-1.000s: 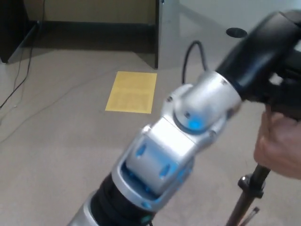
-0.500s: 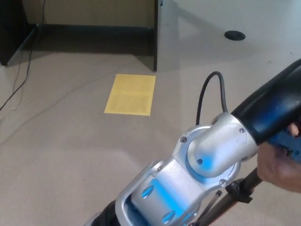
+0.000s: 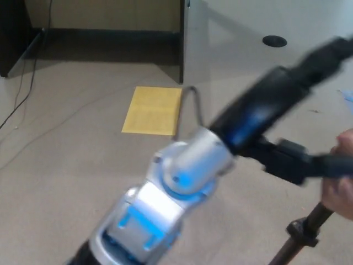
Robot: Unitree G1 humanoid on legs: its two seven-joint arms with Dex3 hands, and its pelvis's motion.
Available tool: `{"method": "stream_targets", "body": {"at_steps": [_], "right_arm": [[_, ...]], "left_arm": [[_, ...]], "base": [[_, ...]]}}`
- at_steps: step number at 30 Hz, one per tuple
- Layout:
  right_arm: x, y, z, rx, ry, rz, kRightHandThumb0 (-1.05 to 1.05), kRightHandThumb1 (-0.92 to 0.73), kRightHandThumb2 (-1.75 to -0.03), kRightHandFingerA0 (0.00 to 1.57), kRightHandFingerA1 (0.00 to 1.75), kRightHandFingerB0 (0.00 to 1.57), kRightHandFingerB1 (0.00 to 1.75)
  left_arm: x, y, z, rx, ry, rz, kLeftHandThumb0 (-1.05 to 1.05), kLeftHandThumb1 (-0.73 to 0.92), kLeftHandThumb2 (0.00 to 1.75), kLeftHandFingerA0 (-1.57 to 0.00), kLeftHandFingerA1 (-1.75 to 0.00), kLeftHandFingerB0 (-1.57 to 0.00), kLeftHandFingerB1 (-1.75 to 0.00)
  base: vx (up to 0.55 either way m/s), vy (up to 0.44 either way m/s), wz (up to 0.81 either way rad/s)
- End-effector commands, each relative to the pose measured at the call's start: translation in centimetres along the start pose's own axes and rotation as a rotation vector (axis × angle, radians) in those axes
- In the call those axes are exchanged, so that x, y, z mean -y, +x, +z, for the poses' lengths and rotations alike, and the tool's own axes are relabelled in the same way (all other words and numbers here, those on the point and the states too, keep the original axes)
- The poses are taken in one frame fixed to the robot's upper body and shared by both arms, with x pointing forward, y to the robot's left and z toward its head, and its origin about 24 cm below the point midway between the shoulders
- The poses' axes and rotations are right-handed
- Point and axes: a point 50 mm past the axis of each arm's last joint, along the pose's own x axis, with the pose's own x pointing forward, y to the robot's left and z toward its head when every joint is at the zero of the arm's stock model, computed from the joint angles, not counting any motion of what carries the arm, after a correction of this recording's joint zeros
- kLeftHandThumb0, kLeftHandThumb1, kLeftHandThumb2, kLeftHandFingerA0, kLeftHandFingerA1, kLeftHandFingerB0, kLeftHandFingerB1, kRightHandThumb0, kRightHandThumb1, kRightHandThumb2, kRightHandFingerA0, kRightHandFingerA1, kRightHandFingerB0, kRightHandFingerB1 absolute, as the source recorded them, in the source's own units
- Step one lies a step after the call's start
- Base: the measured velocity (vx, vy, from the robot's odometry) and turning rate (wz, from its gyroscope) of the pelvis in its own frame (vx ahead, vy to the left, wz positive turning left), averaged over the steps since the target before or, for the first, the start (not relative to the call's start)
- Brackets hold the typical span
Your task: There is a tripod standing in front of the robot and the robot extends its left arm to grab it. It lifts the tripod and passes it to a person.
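My left arm (image 3: 187, 165) rises from the bottom left, silver at the joint, with a black hand (image 3: 265, 99) stretching to the upper right. It is blurred by motion. Its hand (image 3: 335, 48) is only a dark smear at the right edge, and its state is unreadable. The black tripod (image 3: 302, 234) shows at the lower right as a slanted leg with a collar. A person's hand (image 3: 341, 185) at the right edge grips the tripod above the collar.
Beige carpet floor with a yellow sheet (image 3: 153, 109) lying on it. A dark desk panel (image 3: 182, 38) stands at the back centre, with dark furniture and thin cables (image 3: 25, 83) at the far left. A round black floor socket (image 3: 274, 40) sits at the upper right.
My left arm has swung: the silver joint moved left and the hand now points higher toward the upper right. Whether my hand has opened or closed is unreadable. The person's hand stays on the tripod.
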Motion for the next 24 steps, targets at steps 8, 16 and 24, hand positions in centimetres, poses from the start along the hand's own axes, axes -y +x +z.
{"method": "stream_targets", "body": {"at_steps": [8,16,24], "right_arm": [[1.6,0.0,0.3,0.006,-0.004,-0.04,-0.39,-0.71,-0.61,0.69,0.44,0.5,0.37],[1.4,0.0,0.2,0.005,0.027,-0.045,-0.38,-0.71,-0.61,0.66,0.43,0.49,0.37],[1.7,-0.1,-0.1,-0.005,0.017,-0.046,-0.39,-0.7,-0.61,0.69,0.44,0.48,0.37]], "left_arm": [[-7.7,-10.2,-5.8,-0.163,-0.046,0.226,-0.73,0.45,0.54,0.0,0.0,0.0,0.0],[-6.1,-21.9,-14.0,-0.522,-0.101,0.402,-0.74,0.43,0.8,0.0,-0.04,0.0,0.0],[-4.9,-33.7,-19.8,-0.969,-0.055,0.63,-0.27,0.29,0.84,-0.01,-0.49,0.0,-0.48]], "base": [[0.0,0.0,0.0],[0.0,0.0,0.0],[0.0,0.0,0.0]]}}
